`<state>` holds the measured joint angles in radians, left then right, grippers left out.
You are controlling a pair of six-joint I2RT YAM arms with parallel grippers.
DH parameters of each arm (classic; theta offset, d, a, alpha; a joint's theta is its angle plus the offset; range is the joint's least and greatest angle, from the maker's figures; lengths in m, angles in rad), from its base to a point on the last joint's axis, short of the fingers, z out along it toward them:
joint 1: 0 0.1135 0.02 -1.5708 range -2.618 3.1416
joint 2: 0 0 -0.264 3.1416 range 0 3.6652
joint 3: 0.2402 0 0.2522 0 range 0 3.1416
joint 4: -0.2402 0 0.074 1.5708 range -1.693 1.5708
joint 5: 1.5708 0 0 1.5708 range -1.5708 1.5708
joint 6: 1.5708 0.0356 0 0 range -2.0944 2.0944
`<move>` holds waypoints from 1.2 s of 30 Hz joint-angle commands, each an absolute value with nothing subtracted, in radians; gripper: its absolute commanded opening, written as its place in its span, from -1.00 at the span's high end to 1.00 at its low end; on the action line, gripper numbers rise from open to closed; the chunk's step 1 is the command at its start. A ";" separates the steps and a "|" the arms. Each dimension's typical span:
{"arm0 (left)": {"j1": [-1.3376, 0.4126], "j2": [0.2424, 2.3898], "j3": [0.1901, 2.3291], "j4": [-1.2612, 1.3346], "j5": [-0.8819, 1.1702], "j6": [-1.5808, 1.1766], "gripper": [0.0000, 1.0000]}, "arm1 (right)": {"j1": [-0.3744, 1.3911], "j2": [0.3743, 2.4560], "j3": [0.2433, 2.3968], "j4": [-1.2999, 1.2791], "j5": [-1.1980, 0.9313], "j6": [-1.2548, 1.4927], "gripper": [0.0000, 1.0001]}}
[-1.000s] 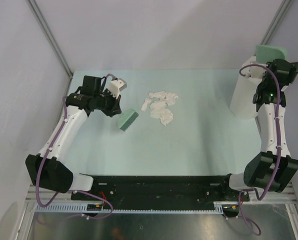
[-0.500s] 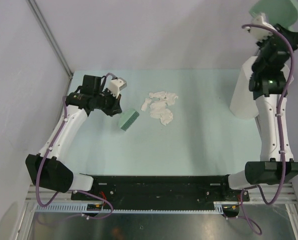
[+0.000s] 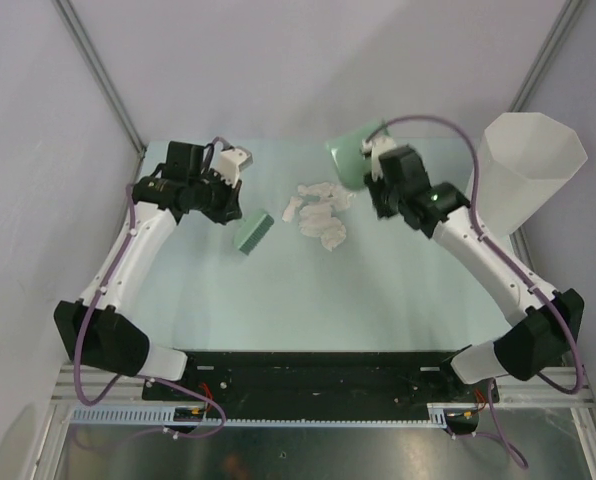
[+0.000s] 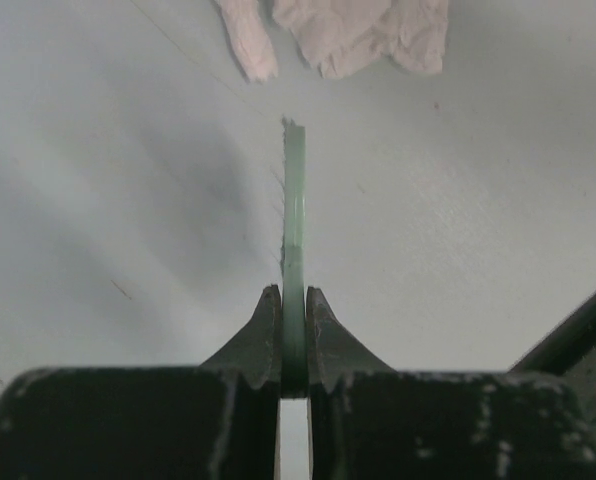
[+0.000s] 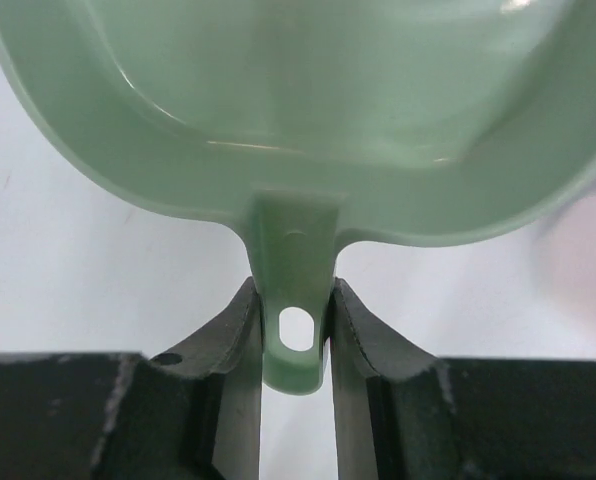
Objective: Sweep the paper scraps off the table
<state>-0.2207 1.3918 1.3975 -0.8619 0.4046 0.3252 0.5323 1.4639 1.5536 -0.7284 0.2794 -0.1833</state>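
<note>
Mint-green table [image 3: 398, 290]: one, wide and flat, with grey walls round it and a black rail along the 6 o'clock edge.
white paper scraps [image 3: 320, 212]: one loose heap of crumpled bits lying on the table, a little toward 12 o'clock from its middle. The bits overlap, so all I can say is several.
left gripper [image 3: 228, 212]: clamped on the green brush [image 3: 252, 232]. In its wrist view both jaws pinch the brush's thin back.
scraps from the left gripper: at 3 o'clock from above, near, with the brush between them. In the wrist view two bits [image 4: 358, 30] sit at 12 o'clock, just past the brush tip [image 4: 294, 220] and not touching it.
right gripper [image 3: 378, 170]: closed on the handle of the green dustpan [image 3: 350, 160]. Its wrist view shows the jaws squeezing the tab with the hanging hole.
scraps from the right gripper: at 8 o'clock, near. The pan reaches toward 10 o'clock, just beside the heap's far edge. I cannot tell whether its lip touches the table.
white bin [image 3: 526, 170]: one, tall and faceted, at the table's 2 o'clock corner, well apart from the heap.
count: two arms, one brush, one dustpan, one bin, one heap.
</note>
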 commanded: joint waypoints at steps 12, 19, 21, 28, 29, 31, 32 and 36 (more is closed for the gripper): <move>-0.507 1.805 1.905 -0.839 0.207 0.316 1.00 | 0.620 1.425 1.039 -0.939 -0.095 0.385 1.00; -0.606 2.014 2.118 -0.839 0.156 0.344 1.00 | 0.598 1.512 0.946 -0.865 -0.077 0.393 1.00; -0.624 2.046 2.118 -0.841 0.158 0.354 1.00 | 0.598 1.560 0.948 -0.858 -0.072 0.380 1.00; -0.627 2.030 1.921 -0.838 0.329 0.380 1.00 | 0.609 1.623 0.995 -0.816 -0.100 0.373 1.00; -0.627 2.011 1.886 -0.842 0.365 0.391 1.00 | 0.615 1.631 1.009 -0.804 -0.101 0.370 1.00; -0.627 1.950 1.798 -0.841 0.411 0.396 1.00 | 0.629 1.667 1.054 -0.804 -0.115 0.351 1.00; -0.626 1.925 1.774 -0.844 0.445 0.397 1.00 | 0.632 1.681 1.066 -0.817 -0.115 0.348 1.00; -0.621 1.806 1.655 -0.854 0.509 0.411 0.99 | 0.664 1.695 1.086 -0.856 -0.100 0.333 1.00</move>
<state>-0.6228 1.9316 1.7538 -0.7734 0.3492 0.3935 0.6338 1.6794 1.0542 -0.8440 -0.1066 0.3534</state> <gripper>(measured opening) 0.073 0.296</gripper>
